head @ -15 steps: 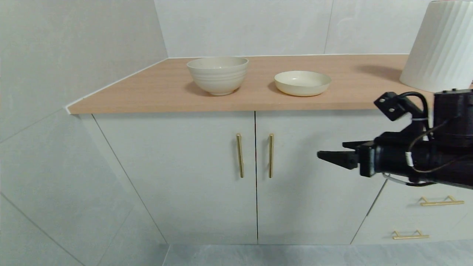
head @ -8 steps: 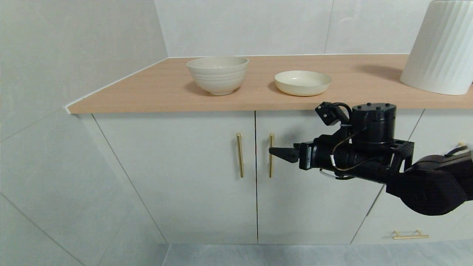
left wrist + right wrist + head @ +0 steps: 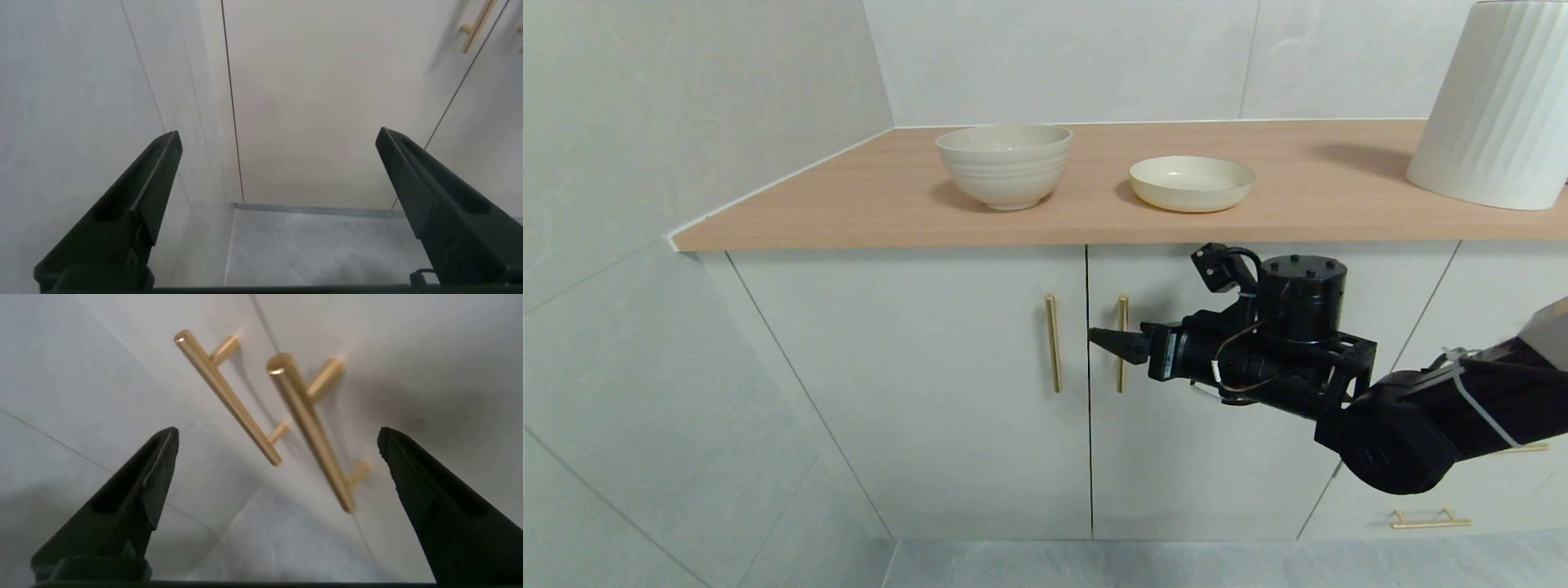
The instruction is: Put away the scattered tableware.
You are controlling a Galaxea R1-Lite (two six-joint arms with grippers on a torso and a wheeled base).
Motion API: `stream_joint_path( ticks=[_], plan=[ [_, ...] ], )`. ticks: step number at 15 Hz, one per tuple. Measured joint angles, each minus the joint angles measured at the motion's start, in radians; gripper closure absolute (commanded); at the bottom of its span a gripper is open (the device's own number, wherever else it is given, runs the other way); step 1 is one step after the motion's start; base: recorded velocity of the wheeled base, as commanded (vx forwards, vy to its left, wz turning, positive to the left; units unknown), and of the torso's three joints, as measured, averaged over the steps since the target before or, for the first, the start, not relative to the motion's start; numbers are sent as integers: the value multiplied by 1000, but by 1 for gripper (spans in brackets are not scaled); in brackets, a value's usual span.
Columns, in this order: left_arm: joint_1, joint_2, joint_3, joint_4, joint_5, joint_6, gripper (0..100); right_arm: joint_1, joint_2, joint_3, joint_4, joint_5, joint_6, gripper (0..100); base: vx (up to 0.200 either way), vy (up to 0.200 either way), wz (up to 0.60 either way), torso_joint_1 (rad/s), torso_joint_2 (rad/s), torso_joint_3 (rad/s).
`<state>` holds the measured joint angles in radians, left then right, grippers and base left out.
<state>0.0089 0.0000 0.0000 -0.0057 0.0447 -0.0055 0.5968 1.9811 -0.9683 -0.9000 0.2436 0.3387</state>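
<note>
A cream bowl (image 3: pixel 1004 166) and a shallow dish (image 3: pixel 1192 183) stand apart on the wooden desk (image 3: pixel 866 204). The bowl is toward the left end and the dish is to its right, both nearer the front edge than the back. Under the desk, two cabinet doors (image 3: pixel 915 392) are closed, each with an upright brass handle beside the centre seam.

Your right tool (image 3: pixel 1106 342) sits level with the middle of the right door's handle (image 3: pixel 1122 377), fingers spread wide and holding nothing. Your left tool (image 3: pixel 278 147) is also spread and empty, facing a pale cabinet front and a strip of floor.

The step in hand looks like opening the right door so the tableware can go inside. In the right wrist view both handles lie between the fingers (they sit very close together). Shift toward the right door's handle until the left door's handle (image 3: pixel 1054 343) is outside the fingers. Close on the middle of the bar, then pull in an arc, since the hinge is probably on the door's outer edge.

The cabinet's inside is hidden. You cannot tell whether a fingertip already touches the handle. A white ribbed object (image 3: pixel 1494 106) at the desk's right end is cut off.
</note>
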Motion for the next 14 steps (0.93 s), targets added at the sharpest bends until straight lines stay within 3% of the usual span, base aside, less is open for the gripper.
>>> stream_joint_path(
  ticks=[7, 14],
  plan=[
    [0, 0, 0, 0, 0, 0, 0, 42, 59, 2, -109, 0, 120, 0, 0, 0, 0, 0, 0, 0],
    [0, 0, 0, 0, 1, 0, 0, 83, 28, 66, -110, 56, 122, 0, 0, 0, 0, 0, 0, 0]
  ],
)
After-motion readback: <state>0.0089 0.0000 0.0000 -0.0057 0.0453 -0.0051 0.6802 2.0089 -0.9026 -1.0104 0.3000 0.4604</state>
